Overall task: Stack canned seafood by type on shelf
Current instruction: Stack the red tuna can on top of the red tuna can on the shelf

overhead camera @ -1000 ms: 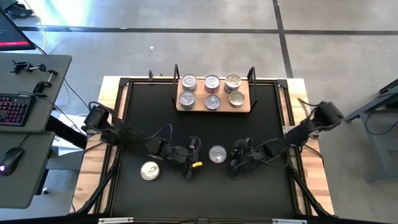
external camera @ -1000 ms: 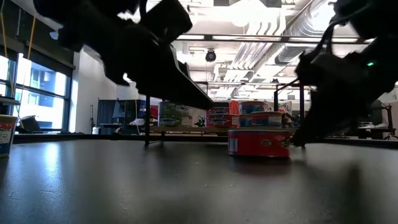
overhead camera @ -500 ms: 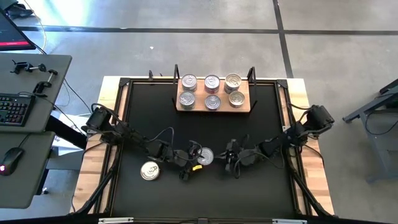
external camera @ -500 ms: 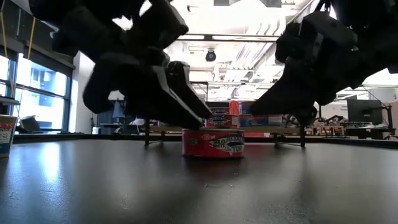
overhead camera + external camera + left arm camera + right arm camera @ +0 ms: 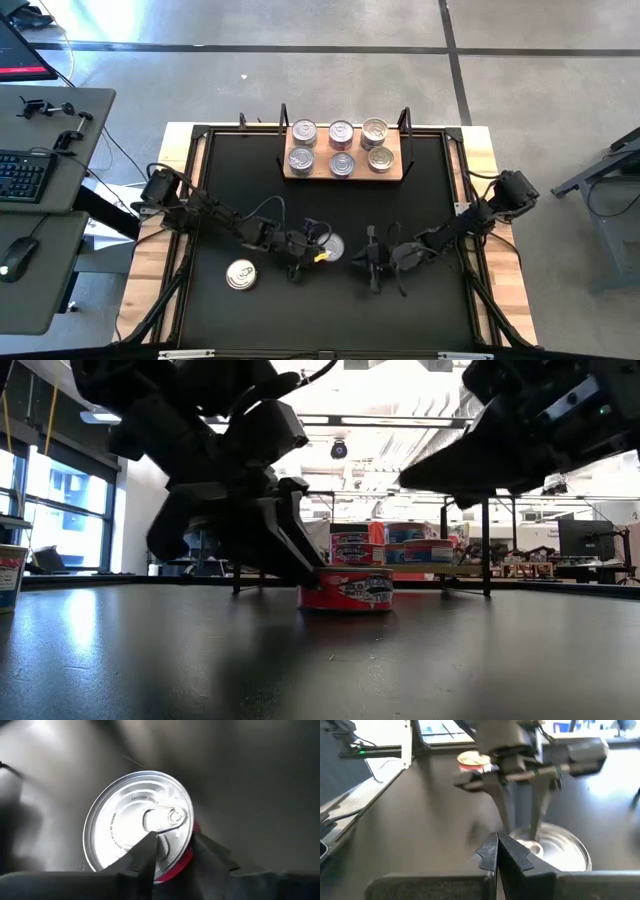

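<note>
A red-sided can of seafood (image 5: 333, 246) with a silver pull-tab lid (image 5: 130, 820) stands mid-table. My left gripper (image 5: 318, 250) is on its left edge, open astride its rim. My right gripper (image 5: 368, 262) hovers just right of the can, fingers shut (image 5: 497, 842), raised off the table (image 5: 450, 480) and touching nothing. A gold-lidded can (image 5: 240, 274) sits alone on the table toward the near left. The wooden shelf (image 5: 295, 174) at the far middle carries several cans (image 5: 341, 146) in two rows. My left gripper straddles the can's rim (image 5: 181, 862) at one side. One finger (image 5: 147, 852) lies over the lid beside the pull tab and the other (image 5: 207, 857) is outside the red wall. The fingers slant down from above and from the table's left. The can's bottom is on the table (image 5: 345, 607).
Black posts (image 5: 284, 118) stand at both ends of the shelf. The tabletop (image 5: 430, 200) is rimmed by a black frame and wooden borders. A desk with a keyboard (image 5: 25, 175) stands beyond the table's left side.
My right gripper, fingers shut, went toward the table's left and slid the red-sided can along the table toward my left gripper. It then rose off the table. My left gripper came down over the can's left edge and straddled its rim.
</note>
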Tool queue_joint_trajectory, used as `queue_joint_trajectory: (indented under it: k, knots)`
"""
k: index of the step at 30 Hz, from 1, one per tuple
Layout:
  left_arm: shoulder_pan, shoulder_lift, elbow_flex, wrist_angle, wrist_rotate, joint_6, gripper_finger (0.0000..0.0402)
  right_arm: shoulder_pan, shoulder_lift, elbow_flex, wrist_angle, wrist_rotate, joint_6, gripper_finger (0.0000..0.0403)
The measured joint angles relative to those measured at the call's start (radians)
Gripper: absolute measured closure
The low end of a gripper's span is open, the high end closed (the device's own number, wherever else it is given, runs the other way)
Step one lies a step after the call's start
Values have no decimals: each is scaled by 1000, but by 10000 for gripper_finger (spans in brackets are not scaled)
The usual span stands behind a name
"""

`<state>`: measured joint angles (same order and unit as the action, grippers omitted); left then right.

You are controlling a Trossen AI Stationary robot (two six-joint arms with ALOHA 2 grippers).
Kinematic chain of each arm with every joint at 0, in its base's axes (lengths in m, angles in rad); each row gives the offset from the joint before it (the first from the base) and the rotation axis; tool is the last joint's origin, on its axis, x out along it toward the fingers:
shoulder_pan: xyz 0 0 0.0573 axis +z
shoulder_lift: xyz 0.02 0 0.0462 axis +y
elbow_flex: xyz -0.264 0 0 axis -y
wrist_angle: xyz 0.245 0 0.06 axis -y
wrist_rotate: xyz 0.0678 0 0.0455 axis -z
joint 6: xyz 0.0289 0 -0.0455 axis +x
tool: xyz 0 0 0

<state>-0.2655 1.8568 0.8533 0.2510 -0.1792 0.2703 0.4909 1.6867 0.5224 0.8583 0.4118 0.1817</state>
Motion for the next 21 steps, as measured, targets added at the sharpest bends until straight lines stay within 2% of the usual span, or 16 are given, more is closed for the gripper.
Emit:
queue_joint_trajectory:
  k: [4, 8, 12, 15, 18, 21]
  knots:
    - [6, 0, 0, 4, 20, 0, 347, 1, 0, 0, 33, 2, -106, 394]
    - [6, 1, -1, 39, 24, 5, 394, -8, 0, 24, 16, 2, -211, 349]
    - [2, -4, -4, 66, 27, 11, 397, -24, 0, 65, -66, 4, -300, 278]
    - [2, -19, -7, 67, 44, 11, 400, -27, 0, 94, -169, 6, -426, 229]
    - [2, -45, -20, 98, 77, 2, 401, -25, 2, 118, -231, 5, -542, 201]
    - [4, -74, -67, 164, 120, 1, 401, -29, 2, 142, -315, 5, -615, 191]
